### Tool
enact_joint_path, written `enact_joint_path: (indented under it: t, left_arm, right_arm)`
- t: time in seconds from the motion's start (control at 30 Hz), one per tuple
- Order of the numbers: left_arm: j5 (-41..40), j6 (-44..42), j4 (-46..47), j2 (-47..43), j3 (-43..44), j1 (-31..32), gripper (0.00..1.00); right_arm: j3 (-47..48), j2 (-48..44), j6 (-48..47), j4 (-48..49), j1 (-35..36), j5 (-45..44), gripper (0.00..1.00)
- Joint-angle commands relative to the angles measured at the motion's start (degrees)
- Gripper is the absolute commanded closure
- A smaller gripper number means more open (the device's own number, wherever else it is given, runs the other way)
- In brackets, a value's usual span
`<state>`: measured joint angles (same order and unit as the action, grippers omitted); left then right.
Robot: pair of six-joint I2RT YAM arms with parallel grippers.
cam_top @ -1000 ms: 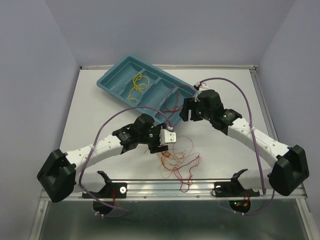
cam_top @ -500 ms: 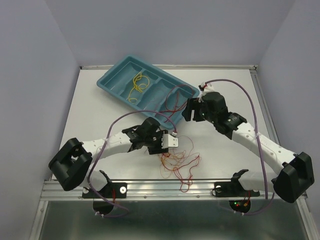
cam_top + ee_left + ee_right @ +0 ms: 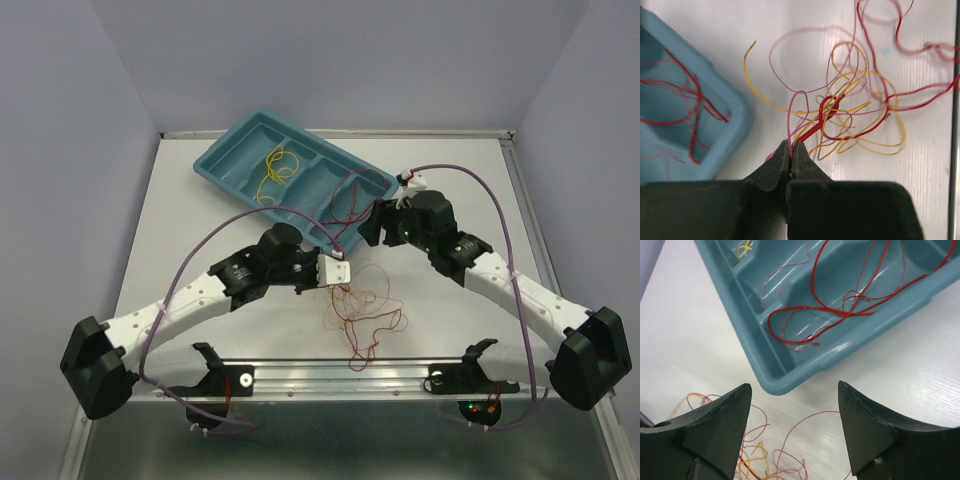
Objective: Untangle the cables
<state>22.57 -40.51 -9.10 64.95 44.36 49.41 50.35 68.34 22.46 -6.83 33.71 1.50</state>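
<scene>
A tangle of thin red, yellow and pink cables (image 3: 362,315) (image 3: 850,115) lies on the white table in front of the blue tray (image 3: 232,160). My left gripper (image 3: 342,288) (image 3: 791,146) is at the tangle's far-left edge, shut on several cables that loop up out of the bundle. My right gripper (image 3: 378,226) (image 3: 795,387) hovers open over the tray's front corner (image 3: 790,380), with nothing between its fingers. Loose red cables (image 3: 840,310) lie in the tray's right compartment. Yellow cables (image 3: 278,168) lie in a middle one.
The tray (image 3: 735,117) sits close behind the tangle. A metal rail (image 3: 330,372) runs along the table's front edge. Thick purple arm cables (image 3: 500,215) arch over both arms. Grey walls enclose the table on three sides.
My left gripper has gone from open to shut on several cables at the tangle's edge, and its arm has swung. The right gripper stayed open, shifting slightly by the tray corner.
</scene>
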Motion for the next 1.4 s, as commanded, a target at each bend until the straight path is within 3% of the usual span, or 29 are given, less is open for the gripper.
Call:
enact_joint_path:
  t: [0.0,0.13,0.2,0.4,0.57,0.7,1.1,1.13,1.27,1.37]
  left_arm:
    - [5.5,2.8,-3.8,-5.7,7.1,0.3,1.00]
    - [5.1,6.0,-6.2,-6.0,12.1,0.3,1.00]
    - [2.9,8.1,-7.0,-5.4,15.2,0.2,1.00]
    - [-0.4,10.4,-2.6,-9.5,12.1,0.2,1.00]
    - [-3.0,10.9,-0.7,-12.8,9.3,0.2,1.00]
    - [-8.0,12.0,2.1,-15.4,7.2,0.1,1.00]
    - [-17.8,14.0,6.5,-21.8,4.4,-1.8,1.00]
    - [-17.6,14.1,6.6,-22.1,4.2,-1.9,1.00]
    - [-17.7,14.0,7.4,-23.5,3.7,-2.4,1.00]
    - [-16.0,13.8,6.9,-22.9,3.5,-2.6,1.00]
  right_arm:
    - [-2.8,-0.4,-1.2,11.3,-0.2,11.7,0.25]
    - [-6.0,-2.1,-0.8,18.8,-0.3,20.8,0.23]
    - [-9.0,-4.9,-0.1,24.6,-0.2,25.5,0.15]
    - [-13.6,-10.5,1.7,31.8,-0.3,30.8,0.13]
    - [-12.2,-11.7,1.9,31.9,-0.2,38.1,0.14]
    - [-10.0,-12.4,-0.6,26.2,-0.2,38.1,0.14]
    - [-9.0,-6.4,-0.5,27.5,0.1,42.2,0.20]
    - [-8.6,-5.7,-0.6,27.0,0.2,42.1,0.23]
    - [-8.3,-5.4,-0.5,27.1,0.6,41.6,0.60]
    - [-9.1,-7.5,-0.5,27.2,0.6,39.0,0.67]
